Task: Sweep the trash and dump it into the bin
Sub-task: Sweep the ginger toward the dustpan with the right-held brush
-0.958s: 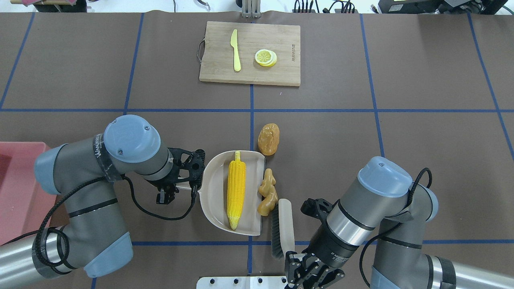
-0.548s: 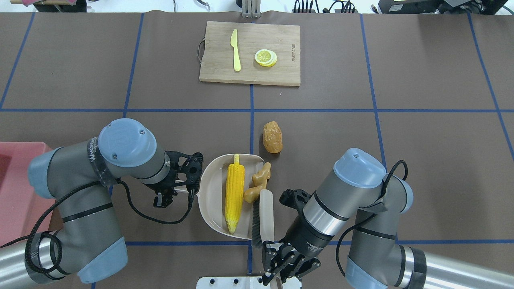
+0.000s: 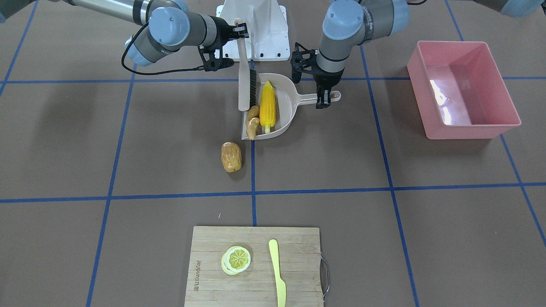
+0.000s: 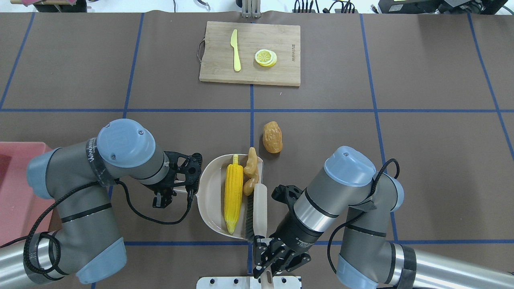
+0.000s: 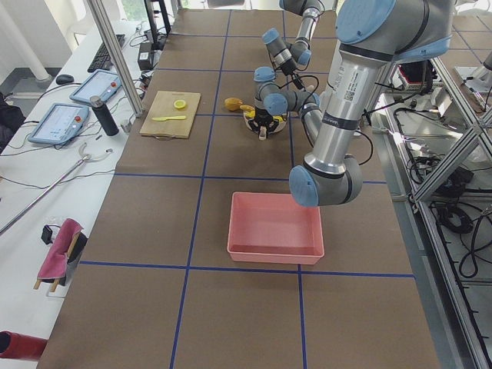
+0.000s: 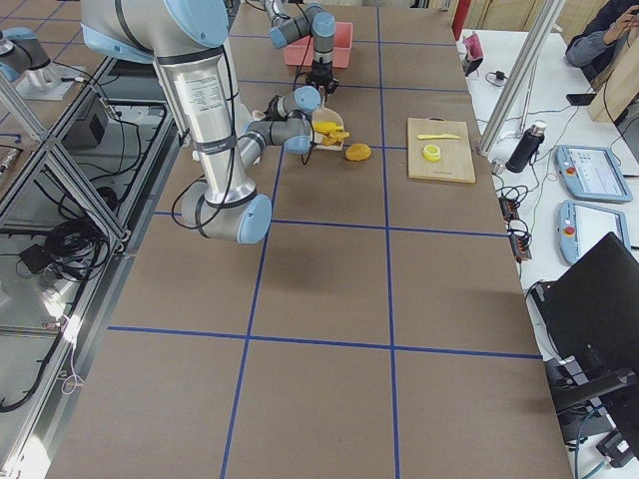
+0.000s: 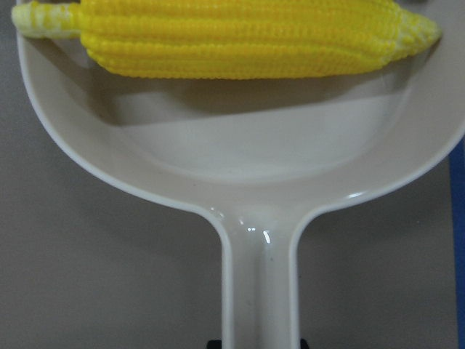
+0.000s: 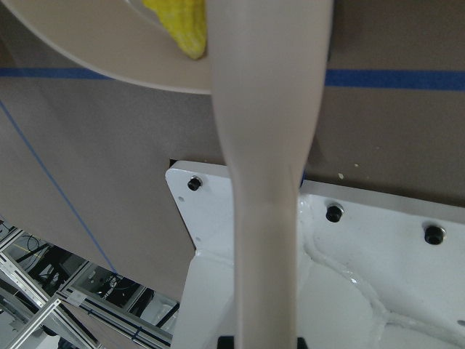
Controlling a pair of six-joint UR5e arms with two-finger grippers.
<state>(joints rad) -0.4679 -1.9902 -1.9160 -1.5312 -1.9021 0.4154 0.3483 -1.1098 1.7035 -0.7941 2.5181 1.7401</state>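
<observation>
Overhead, front views face opposite ways; side views distant; wrist cameras close; all share corn cob [image 4: 234, 192].

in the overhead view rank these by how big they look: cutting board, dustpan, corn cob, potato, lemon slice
1. cutting board
2. dustpan
3. corn cob
4. potato
5. lemon slice

The last two look close.

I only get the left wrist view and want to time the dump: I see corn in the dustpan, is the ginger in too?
Observer: Partly. The ginger lies along the dustpan's open lip beside the corn, one end poking past the rim.
Operator: And the potato?
Observer: The potato sits on the table, outside the dustpan and apart from it.
Operator: Where's the brush?
Observer: The brush lies along the dustpan's mouth, right behind the ginger, held by the right gripper.
</observation>
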